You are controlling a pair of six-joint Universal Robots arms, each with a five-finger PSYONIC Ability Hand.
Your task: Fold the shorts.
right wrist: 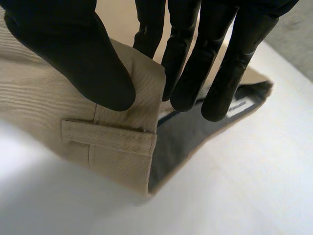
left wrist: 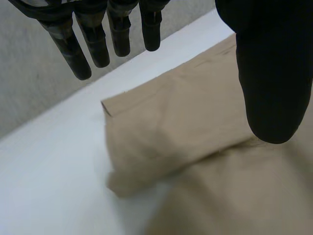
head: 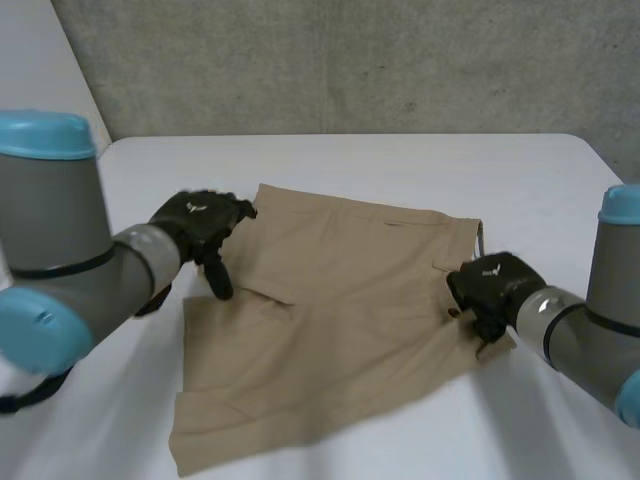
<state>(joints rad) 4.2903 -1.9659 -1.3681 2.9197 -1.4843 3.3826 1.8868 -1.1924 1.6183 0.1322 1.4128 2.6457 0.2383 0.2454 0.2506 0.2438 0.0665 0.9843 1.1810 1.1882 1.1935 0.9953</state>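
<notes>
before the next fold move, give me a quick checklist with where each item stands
1. Right hand grip: ok, thumb and fingers pinch the waistband beside a belt loop.
2. Left hand grip: not ok, fingers straight over the shorts, nothing held.
3. Cloth flat: not ok, one layer overlaps another near the left hand.
4. Shorts fully on the table: ok.
5. Right hand holds both waistband layers: cannot tell.

Tan shorts [head: 330,330] spread out on table, rumpled and not yet folded.
</notes>
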